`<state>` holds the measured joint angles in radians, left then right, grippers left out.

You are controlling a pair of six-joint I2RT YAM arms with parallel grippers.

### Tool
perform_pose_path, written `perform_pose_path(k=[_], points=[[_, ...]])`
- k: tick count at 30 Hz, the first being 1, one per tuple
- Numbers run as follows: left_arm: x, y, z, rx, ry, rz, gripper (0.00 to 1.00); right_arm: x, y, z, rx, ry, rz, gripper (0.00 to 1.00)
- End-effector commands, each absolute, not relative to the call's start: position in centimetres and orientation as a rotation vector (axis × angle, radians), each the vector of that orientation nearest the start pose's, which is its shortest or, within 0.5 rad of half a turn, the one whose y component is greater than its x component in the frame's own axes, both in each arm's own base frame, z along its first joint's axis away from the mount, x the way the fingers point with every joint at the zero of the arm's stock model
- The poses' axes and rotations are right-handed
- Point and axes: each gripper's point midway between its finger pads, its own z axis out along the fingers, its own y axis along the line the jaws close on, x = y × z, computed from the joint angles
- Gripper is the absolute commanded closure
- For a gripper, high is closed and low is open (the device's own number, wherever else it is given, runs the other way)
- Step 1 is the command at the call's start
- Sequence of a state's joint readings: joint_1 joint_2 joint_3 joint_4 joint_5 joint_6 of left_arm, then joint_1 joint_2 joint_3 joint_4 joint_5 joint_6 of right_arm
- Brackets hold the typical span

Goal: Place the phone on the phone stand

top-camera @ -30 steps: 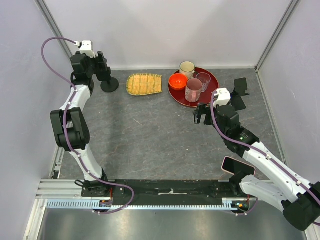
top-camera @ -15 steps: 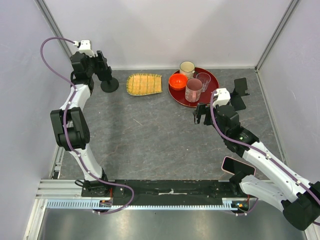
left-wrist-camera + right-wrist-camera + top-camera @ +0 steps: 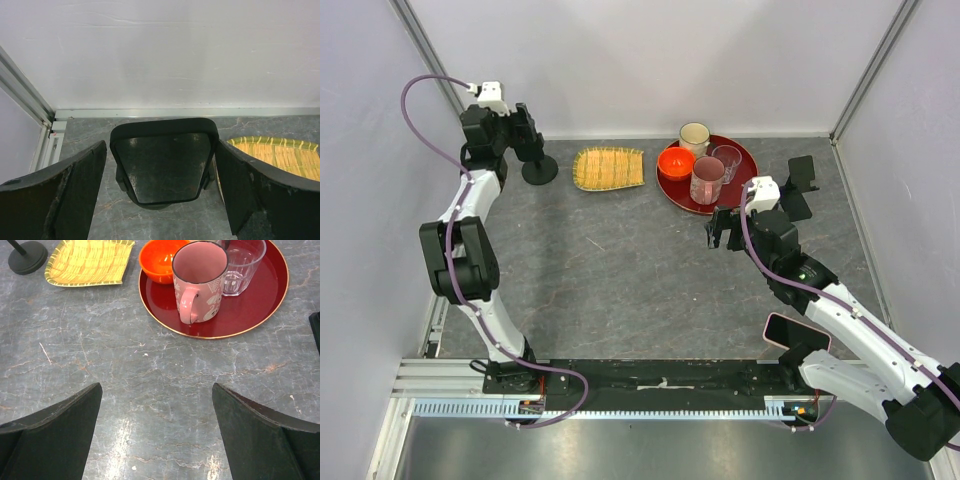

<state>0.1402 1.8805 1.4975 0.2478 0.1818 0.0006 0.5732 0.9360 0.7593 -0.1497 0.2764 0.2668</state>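
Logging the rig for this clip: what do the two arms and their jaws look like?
Both the left arm and right arm have white links with bulky black joints. A purple cable runs along each, and a small white block sits on each wrist. The jaws are broad, flat black plates, with scuffed, worn edges in the wrist views.

Your far-left corner: phone stand [image 3: 539, 172], no phone on it. Woven tray [image 3: 609, 167] just right of stand. Round tray [image 3: 250, 310] further right, carrying mug [image 3: 197, 282], bowl [image 3: 157, 257], glass [image 3: 242, 260]; cup [image 3: 695, 135] at its back edge.
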Motion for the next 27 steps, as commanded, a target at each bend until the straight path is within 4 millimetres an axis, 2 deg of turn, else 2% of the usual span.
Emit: perform_pose_path(k=[1,4,5,7,8,10,11,12,13,14,15,16,17,18,19,21,22,24,25,27], points=[[56.4,5.2,32.6,-0.014,1.577,-0.048,0.06,30.4,15.8,24.2,-0.095,1.846,0.369,0.02],[54.7,5.0,33.6,-0.088,1.562,-0.093,0.05,30.4,15.5,24.6,-0.088,1.840,0.358,0.02],[53.3,4.5,34.8,-0.121,1.534,-0.132,0.05,30.3,15.4,24.6,-0.089,1.848,0.351,0.02],[51.6,4.7,35.7,-0.203,1.523,-0.151,0.05,30.4,15.2,25.1,-0.082,1.847,0.338,0.02],[49.9,4.5,35.6,-0.288,1.550,-0.197,0.08,30.4,14.8,25.0,-0.075,1.858,0.316,0.02],[47.9,4.0,36.0,-0.364,1.565,-0.248,0.08,30.4,14.7,25.8,-0.064,1.848,0.309,0.02],[46.9,3.4,34.6,-0.411,1.596,-0.306,0.09,30.4,14.3,26.0,-0.048,1.849,0.292,0.02],[44.7,2.5,36.4,-0.401,1.560,-0.347,0.09,30.5,14.2,26.6,-0.041,1.841,0.290,0.02],[43.6,1.2,36.5,-0.378,1.559,-0.408,0.09,30.5,14.1,26.8,-0.035,1.837,0.286,0.02],[42.4,0.2,35.1,-0.389,1.579,-0.459,0.11,30.5,13.8,27.0,-0.028,1.838,0.276,0.02],[40.5,-1.0,36.8,-0.352,1.533,-0.491,0.11,30.7,13.6,27.7,-0.014,1.825,0.268,0.02],[39.3,-3.2,36.8,-0.297,1.540,-0.545,0.12,30.8,13.5,27.8,-0.007,1.824,0.255,0.02],[38.5,-4.4,35.6,-0.261,1.565,-0.563,0.12,31.1,13.0,28.5,0.015,1.809,0.229,0.02],[37.8,-5.7,35.5,-0.222,1.572,-0.584,0.12,31.4,12.6,28.7,0.030,1.807,0.208,0.02],[36.2,-8.7,36.0,-0.135,1.572,-0.650,0.12,31.7,12.4,28.6,0.041,1.812,0.189,0.02],[35.0,-11.2,35.5,-0.034,1.585,-0.689,0.13,32.6,11.3,29.3,0.085,1.801,0.144,0.02],[34.1,-13.5,35.4,0.042,1.594,-0.737,0.13,33.1,11.1,29.1,0.091,1.808,0.132,0.02],[33.4,-15.2,35.4,0.148,1.589,-0.742,0.14,34.4,9.2,29.6,0.156,1.798,0.093,0.02],[32.9,-16.7,35.1,0.203,1.595,-0.761,0.14,35.3,7.7,29.3,0.196,1.806,0.059,0.02],[32.4,-17.7,34.2,0.283,1.594,-0.743,0.15,36.3,5.8,29.6,0.248,1.798,0.029,0.02]])
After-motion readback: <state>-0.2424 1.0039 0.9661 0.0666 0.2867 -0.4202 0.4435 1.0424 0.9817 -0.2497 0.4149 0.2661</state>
